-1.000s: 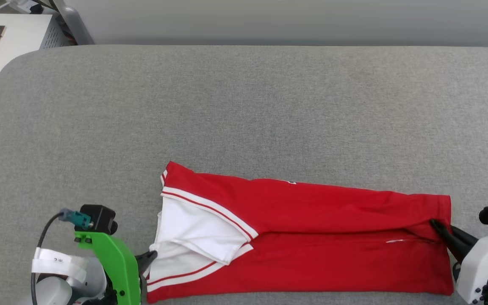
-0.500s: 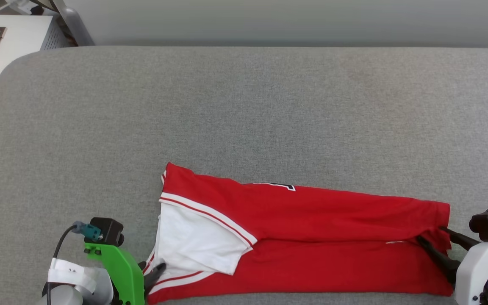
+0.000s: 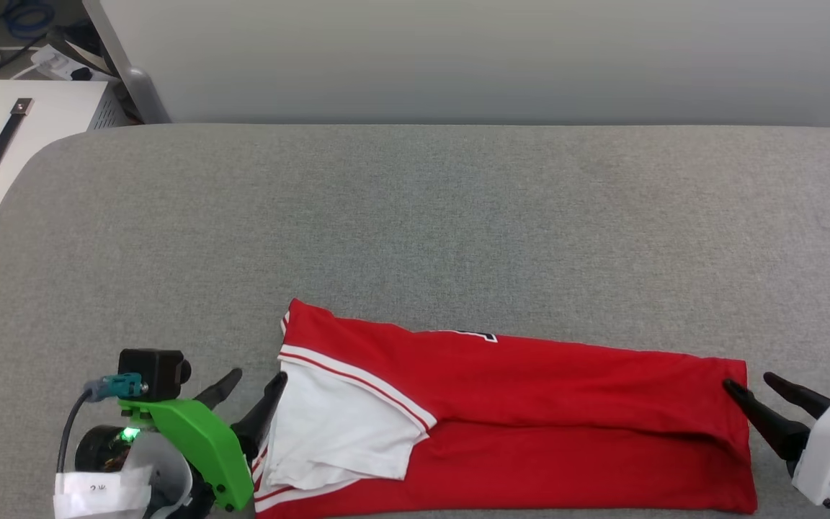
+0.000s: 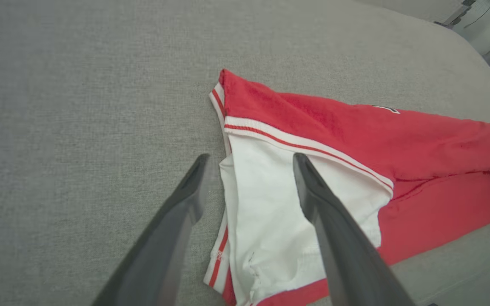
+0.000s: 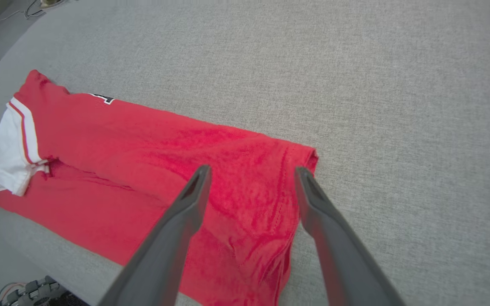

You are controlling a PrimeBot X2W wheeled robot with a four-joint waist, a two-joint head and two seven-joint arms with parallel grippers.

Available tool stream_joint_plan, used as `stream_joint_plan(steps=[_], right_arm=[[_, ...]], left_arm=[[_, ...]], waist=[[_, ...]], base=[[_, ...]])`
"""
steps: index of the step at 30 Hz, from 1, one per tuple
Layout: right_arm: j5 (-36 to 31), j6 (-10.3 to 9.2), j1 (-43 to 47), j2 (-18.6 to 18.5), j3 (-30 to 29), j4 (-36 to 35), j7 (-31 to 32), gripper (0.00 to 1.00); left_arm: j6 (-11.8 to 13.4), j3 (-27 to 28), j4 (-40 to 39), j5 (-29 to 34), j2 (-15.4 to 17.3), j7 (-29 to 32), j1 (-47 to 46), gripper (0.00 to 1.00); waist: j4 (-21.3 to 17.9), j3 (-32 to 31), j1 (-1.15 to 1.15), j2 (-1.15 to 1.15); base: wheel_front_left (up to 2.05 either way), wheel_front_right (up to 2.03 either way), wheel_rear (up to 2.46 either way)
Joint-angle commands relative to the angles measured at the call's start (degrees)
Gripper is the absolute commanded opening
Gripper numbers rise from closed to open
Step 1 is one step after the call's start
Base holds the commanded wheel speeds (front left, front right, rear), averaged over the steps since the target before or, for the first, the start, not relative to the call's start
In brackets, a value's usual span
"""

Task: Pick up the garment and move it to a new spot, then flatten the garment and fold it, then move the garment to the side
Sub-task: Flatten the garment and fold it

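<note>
The garment [image 3: 530, 418], folded into a long red band, lies along the 6 o'clock edge of the grey padded surface [image 3: 415, 216], with its white sleeve [image 3: 343, 425] on top at the 9 o'clock end. The left gripper [image 3: 255, 386] sits at that end, jaws spread and empty, one finger over the sleeve. The right gripper [image 3: 750, 383], at the 3 o'clock end, is likewise spread wide over the hem, grasping nothing. A white case [image 3: 47, 137] stands off the surface at 10 o'clock.

Garment [image 3: 530, 404]: red jersey tee, folded lengthwise into a long band, lying flat.
Position: along the near edge, running left to right, centre to right of the scene.
Sleeve [image 3: 336, 425]: white, red-and-white stripe trim, on top at the left end.
Lettering [image 3: 476, 335]: just a black, white-outlined sliver, peeking out at the far edge.
</note>
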Motion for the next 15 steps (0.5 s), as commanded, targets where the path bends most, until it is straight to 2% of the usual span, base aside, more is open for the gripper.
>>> stream_joint_plan(steps=[1, 5, 9, 15], right_arm=[[0.84, -0.04, 1.14, 1.0, -1.85, -0.06, 1.06, 1.0], [0.79, -0.04, 2.84, 3.71, -7.42, 0.63, 4.66, 1.0], [-2.19, -0.04, 4.25, 7.05, -12.15, 2.71, 8.99, 1.0], [-7.49, -0.04, 5.0, 12.95, -18.81, 3.63, 14.35, 1.0]], left_arm=[[-0.65, 0.43, -0.24, 1.03, -1.06, -2.55, -0.81, 1.0], [-1.63, 0.96, 0.15, 4.49, -2.58, -10.38, -1.54, 1.0], [-1.97, 1.57, 0.96, 8.13, -3.95, -18.31, -2.26, 1.0], [-0.55, 4.52, 0.85, 16.58, -5.73, -22.66, -2.65, 1.0]], waist=[[0.12, -0.3, 0.0, -0.01], [0.36, -0.31, 0.0, -0.01], [0.8, 0.12, 0.0, -0.01], [1.51, 1.59, 0.0, -0.01]], base=[[0.0, 0.0, 0.0], [0.0, 0.0, 0.0], [0.0, 0.0, 0.0], [0.0, 0.0, 0.0]])
